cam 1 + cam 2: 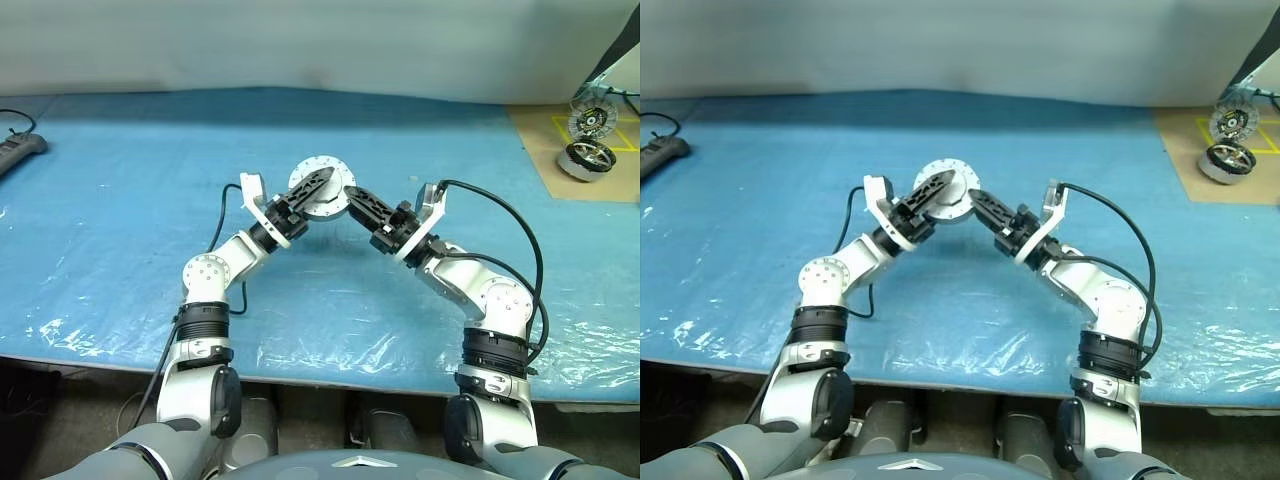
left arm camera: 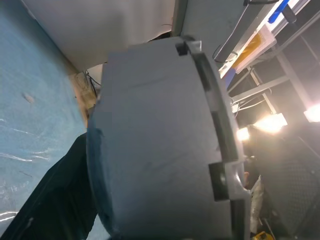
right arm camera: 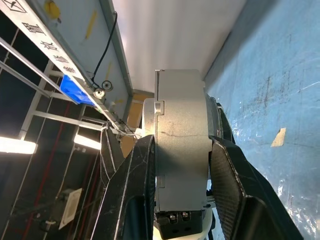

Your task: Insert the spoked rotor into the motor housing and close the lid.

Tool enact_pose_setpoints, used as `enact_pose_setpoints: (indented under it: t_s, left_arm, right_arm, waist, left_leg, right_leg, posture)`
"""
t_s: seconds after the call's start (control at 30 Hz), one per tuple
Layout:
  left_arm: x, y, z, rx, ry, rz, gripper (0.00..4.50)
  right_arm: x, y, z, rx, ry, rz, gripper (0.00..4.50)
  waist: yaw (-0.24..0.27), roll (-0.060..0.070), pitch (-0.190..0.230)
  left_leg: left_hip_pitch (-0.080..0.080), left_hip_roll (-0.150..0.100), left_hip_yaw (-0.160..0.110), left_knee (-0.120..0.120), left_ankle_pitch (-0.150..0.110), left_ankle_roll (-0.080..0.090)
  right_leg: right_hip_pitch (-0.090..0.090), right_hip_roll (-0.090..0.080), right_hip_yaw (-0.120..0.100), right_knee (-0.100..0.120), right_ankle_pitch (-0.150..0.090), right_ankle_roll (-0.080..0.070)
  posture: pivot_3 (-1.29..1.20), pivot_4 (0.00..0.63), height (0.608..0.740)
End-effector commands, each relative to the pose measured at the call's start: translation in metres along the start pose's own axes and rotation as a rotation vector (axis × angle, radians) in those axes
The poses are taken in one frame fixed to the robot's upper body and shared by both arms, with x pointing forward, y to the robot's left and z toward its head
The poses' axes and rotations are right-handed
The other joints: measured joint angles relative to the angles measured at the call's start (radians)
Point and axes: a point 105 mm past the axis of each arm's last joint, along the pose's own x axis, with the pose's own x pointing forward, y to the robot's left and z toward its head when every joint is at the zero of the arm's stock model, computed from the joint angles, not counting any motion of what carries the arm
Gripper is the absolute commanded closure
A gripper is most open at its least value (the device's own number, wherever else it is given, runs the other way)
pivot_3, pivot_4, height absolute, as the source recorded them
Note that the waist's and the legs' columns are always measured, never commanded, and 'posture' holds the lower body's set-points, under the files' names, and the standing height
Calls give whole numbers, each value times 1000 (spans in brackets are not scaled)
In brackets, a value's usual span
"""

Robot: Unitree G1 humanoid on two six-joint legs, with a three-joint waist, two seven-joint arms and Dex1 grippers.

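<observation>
Between my two grippers, above the blue table cover, hangs the motor housing (image 1: 320,164), a short grey metal drum. Its round silver face has a ring of small holes and is turned up toward me; I cannot tell whether that face is the lid. My right gripper (image 1: 352,200) is shut on it, and in the right wrist view both black fingers (image 3: 135,190) press the drum's (image 3: 180,125) sides. From the left, my left gripper (image 1: 314,192) stands open around the drum, one finger lying across its face. In the left wrist view the drum (image 2: 160,140) looms close. The spoked rotor is in view on the cardboard at the far right.
The blue plastic-covered table (image 1: 150,200) stretches wide under the arms. At the far right on a cardboard sheet (image 1: 570,160) stand a chrome-rimmed drum motor (image 1: 588,158) and an upright wheel-like part (image 1: 590,120). A black power strip (image 1: 18,150) lies at the far left edge.
</observation>
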Motion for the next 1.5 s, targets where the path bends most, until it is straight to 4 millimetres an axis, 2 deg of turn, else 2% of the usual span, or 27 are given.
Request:
enact_pose_setpoints:
  t_s: [0.03, 0.1, 0.17, 0.2, 0.23, 0.33, 0.43, 0.5, 0.63, 0.73, 0.9, 1.1, 1.23, 1.4, 1.5]
  left_arm:
    - [3, -3, 4, 36, -7, 4, 591]
    - [3, 5, 5, 69, -7, 65, 1215]
    - [1, -4, 13, 55, -52, 3, 1887]
    - [0, -8, 15, 53, -67, -25, 1979]
    - [-1, -10, 16, 51, -74, -42, 1979]
    - [3, -1, 9, 53, -34, 27, 1984]
    - [2, -4, 5, 51, -26, 17, 1984]
    - [4, 4, 1, 77, 1, 81, 1984]
    - [6, 10, 11, 63, -43, 121, 1984]
    - [9, 11, 19, 99, -62, 133, 1984]
    - [9, 13, 59, 153, -187, 157, 1984]
    - [1, 15, 81, 238, -232, 187, 1984]
    - [-15, 33, 100, 378, -310, 330, 1984]
    - [-23, 51, 94, 396, -287, 401, 1984]
    - [-22, 66, 80, 409, -220, 459, 1984]
  right_arm:
    - [2, 29, 3, -43, -8, 114, 3190]
    - [2, 29, 2, -43, -7, 112, 3190]
    - [3, 28, 2, -41, -5, 107, 3190]
    - [4, 27, 2, -40, -4, 101, 3190]
    - [4, 27, 2, -38, -4, 98, 3190]
    - [6, 23, 2, -39, -6, 75, 3190]
    - [8, 20, 2, -35, -15, 56, 3190]
    - [8, 19, 3, -42, -24, 40, 3190]
    - [9, 16, 6, -63, -41, 12, 3190]
    - [10, 18, 7, -64, -47, 28, 2308]
    - [8, 18, 4, -75, -25, 30, 600]
    - [5, 14, 9, -110, -47, -3, 600]
    - [-6, -8, 15, -318, -52, -188, 600]
    - [-10, -9, 11, -360, -61, -180, 600]
    - [-7, -13, 10, -364, -63, -194, 600]
  waist:
    - [0, 0, 0]
    - [1, 0, 0]
    - [3, 0, 0]
    - [3, 0, 0]
    - [3, 0, 0]
    - [3, 0, 0]
    - [3, 0, 0]
    - [3, 0, 0]
    - [4, 0, 0]
    - [3, 0, 0]
    - [0, 0, 0]
    - [5, 0, 0]
    - [13, 0, 0]
    - [13, -1, 0]
    - [11, -1, 0]
  left_leg:
    - [0, 0, 0, 0, 0, 0]
    - [0, 0, -1, 1, 0, 0]
    - [-1, -1, -2, 1, 0, 0]
    - [-2, -1, -2, 2, 0, 0]
    - [-2, -1, -3, 2, 0, 0]
    - [-2, -1, -4, 3, 0, 0]
    - [-3, -1, -4, 4, 0, 0]
    - [-3, -1, -4, 5, 0, 0]
    - [-5, -1, -7, 7, 0, 0]
    - [-8, -1, -9, 10, 0, 0]
    - [-10, -1, -12, 14, 0, 0]
    - [-13, -1, -16, 15, 0, 0]
    - [-15, -3, -19, 16, 0, 0]
    - [-15, -2, -20, 17, 0, 0]
    - [-15, -3, -20, 17, 0, 0]
  right_leg:
    - [0, 0, 0, 0, 0, 0]
    - [0, 0, -1, 0, 0, 0]
    - [0, 0, -1, 0, 0, 0]
    - [0, 0, -1, 0, 0, 1]
    - [0, 0, -1, 0, 1, 1]
    - [0, 0, -2, 0, 1, 1]
    - [0, 0, -2, 1, 1, 1]
    - [0, 0, -3, 1, 1, 1]
    - [0, -1, -4, 1, 1, 1]
    - [0, -1, -6, 1, 1, 2]
    - [0, -1, -9, 3, 2, 2]
    - [1, -1, -12, 3, 2, 2]
    - [1, -3, -16, 2, 2, 3]
    - [3, -3, -18, 2, 3, 4]
    - [3, -4, -18, 2, 3, 4]
  posture:
    - [0, 150, 740]
    - [0, 150, 740]
    - [0, 150, 740]
    - [0, 150, 740]
    - [0, 150, 740]
    - [0, 150, 740]
    - [0, 150, 740]
    - [0, 150, 740]
    - [0, 150, 740]
    - [0, 150, 740]
    - [0, 150, 740]
    - [0, 150, 740]
    - [0, 150, 740]
    - [0, 150, 740]
    - [0, 150, 740]
